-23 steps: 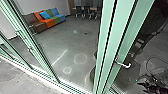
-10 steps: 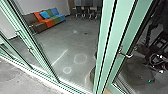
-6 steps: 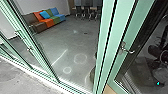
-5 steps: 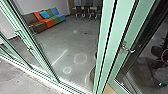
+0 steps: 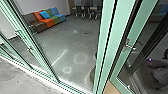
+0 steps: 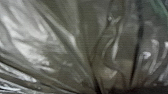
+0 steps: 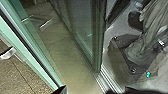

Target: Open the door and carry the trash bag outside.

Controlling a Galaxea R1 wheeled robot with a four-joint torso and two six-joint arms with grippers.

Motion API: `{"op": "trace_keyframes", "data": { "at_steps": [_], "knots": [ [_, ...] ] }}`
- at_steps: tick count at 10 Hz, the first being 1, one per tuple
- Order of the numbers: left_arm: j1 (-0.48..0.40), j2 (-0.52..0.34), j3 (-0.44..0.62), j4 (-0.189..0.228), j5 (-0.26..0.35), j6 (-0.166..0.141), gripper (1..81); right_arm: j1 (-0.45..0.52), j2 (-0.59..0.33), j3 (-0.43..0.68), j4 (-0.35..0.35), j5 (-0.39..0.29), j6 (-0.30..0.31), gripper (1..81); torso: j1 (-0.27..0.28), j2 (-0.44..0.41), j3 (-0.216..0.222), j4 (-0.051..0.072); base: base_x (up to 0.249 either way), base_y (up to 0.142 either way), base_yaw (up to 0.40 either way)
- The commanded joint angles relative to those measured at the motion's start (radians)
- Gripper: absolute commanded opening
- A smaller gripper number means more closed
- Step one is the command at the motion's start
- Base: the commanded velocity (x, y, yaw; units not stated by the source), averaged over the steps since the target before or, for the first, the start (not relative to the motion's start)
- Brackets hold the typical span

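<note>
End effector by the bagged trash, state unclear, before a green-framed glass door.
Whether the left end effector is pinching the shiny, translucent grey-brown plastic trash bag (image 6: 72,42) cannot be told; the creased film lies close against its wrist camera, with folds drawing together. How the right end effector (image 7: 94,90) stands cannot be told either. In the right wrist view, the bag hangs over the robot's dark base. A pale-green-framed glass door (image 5: 120,75) with a silver lever handle (image 5: 131,47) stands beside a broad green post (image 5: 103,50), a tan wedge (image 5: 110,88) between them low down. Left of the post, through the glass, a sofa in brown, orange, green and blue (image 5: 46,23) sits by the wall, near dark chairs (image 5: 85,11) on the grey floor (image 5: 75,42).
</note>
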Motion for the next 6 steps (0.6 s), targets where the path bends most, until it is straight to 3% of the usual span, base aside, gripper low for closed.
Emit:
{"op": "trace_keyframes", "data": {
  "at_steps": [1, 4, 5, 6],
  "knots": [
    [-0.009, -0.006, -0.003, 0.006, 0.084, 0.002, 1.0, 0.129, -0.054, -0.015, -0.025, -0.053, -0.027, 81.1, 0.0, 0.0, 0.057, -0.061, 0.0, 0.0, 0.0],
    [-0.008, -0.009, -0.003, 0.006, 0.084, 0.002, 1.0, 0.169, -0.08, -0.01, -0.014, -0.055, -0.06, 81.1, 0.0, 0.0, 0.104, -0.119, 0.0, 0.0, 0.0],
    [-0.008, -0.007, -0.003, 0.007, 0.086, 0.004, 1.0, 0.189, -0.084, -0.015, -0.008, -0.07, -0.083, 81.1, 0.0, 0.0, 0.126, -0.12, 0.0, 0.0, 0.0],
    [-0.008, -0.007, -0.003, 0.006, 0.084, 0.003, 1.0, 0.195, -0.085, -0.026, 0.0, -0.075, -0.097, 81.1, 0.0, 0.0, 0.171, -0.14, 0.0, 0.0, 0.0]
  ]
}}
